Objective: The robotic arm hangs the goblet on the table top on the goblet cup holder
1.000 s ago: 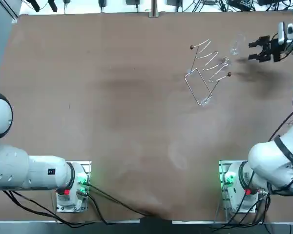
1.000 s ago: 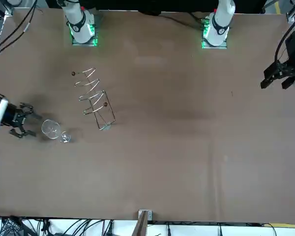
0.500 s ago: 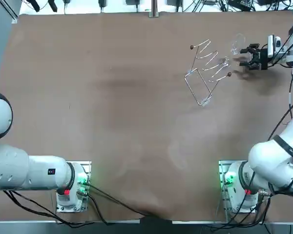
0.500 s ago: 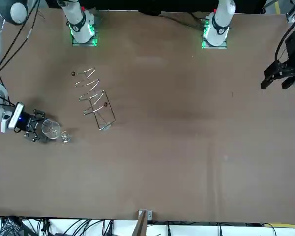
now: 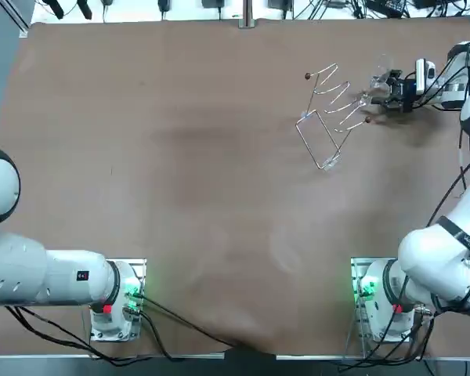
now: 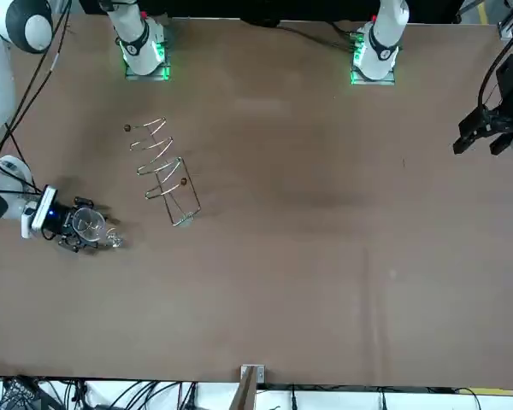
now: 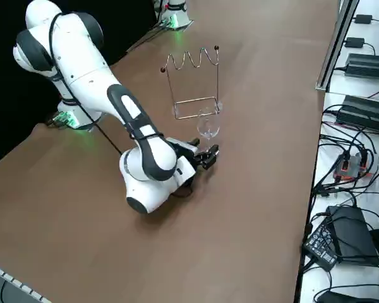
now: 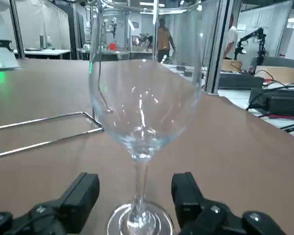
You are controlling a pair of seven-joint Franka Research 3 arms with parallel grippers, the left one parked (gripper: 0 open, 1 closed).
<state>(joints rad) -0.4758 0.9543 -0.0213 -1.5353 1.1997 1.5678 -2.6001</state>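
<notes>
Goblet (image 8: 143,112) stands upright on tabletop (image 5: 180,157), upper right in top view, just beside wire holder (image 5: 329,117). Right claw (image 8: 134,195) is wide open, straddling the stem low down. Best to close gently & centred, w/o tipping it.

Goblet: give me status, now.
Right pincer open, low at the table, fingers flanking the goblet stem, not touching. Goblet upright, not yet hung. Wire goblet holder right beside it, nothing between.
</notes>
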